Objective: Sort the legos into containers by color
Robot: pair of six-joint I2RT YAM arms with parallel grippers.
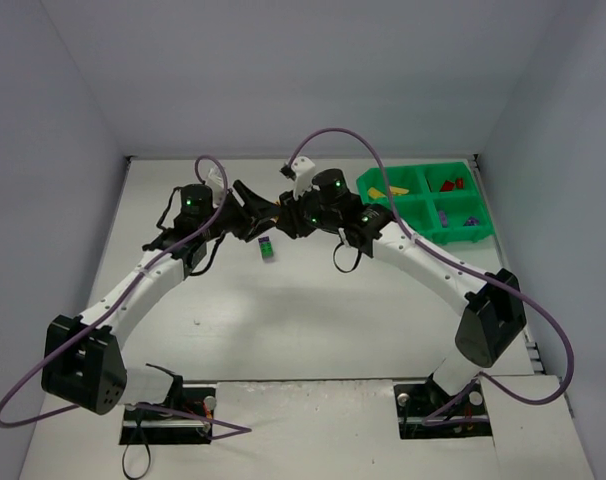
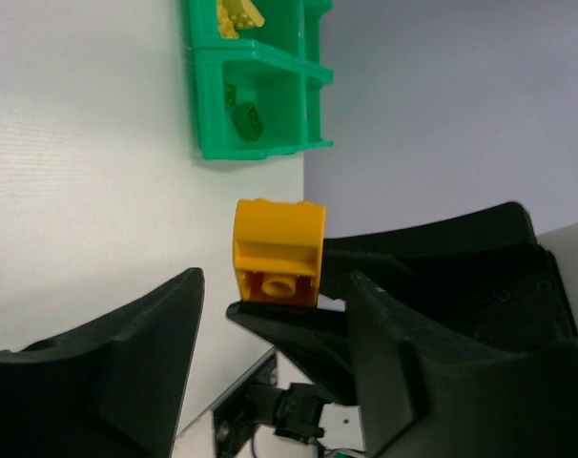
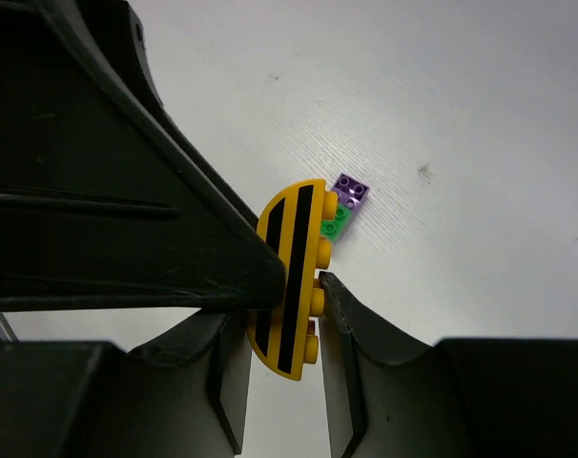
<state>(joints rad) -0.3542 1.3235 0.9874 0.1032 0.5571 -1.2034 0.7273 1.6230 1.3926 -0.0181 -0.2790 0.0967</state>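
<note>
— Above the desk (image 1: 313, 320), where's the yellow striped brick (image 3: 291, 277)?
— Clamped in the right gripper (image 3: 284, 307) jaws. The left gripper (image 2: 275, 280) jaws stand apart, close by.
— What's left?
— That one, plus the purple-and-green stack (image 1: 267, 247) lying on the desk. The tray (image 1: 445, 238) already holds yellow, red, purple and green bricks.

You look down from above and behind, tray (image 1: 453, 237) at two o'clock; both close wrist views share the yellow brick (image 2: 278, 250).
</note>
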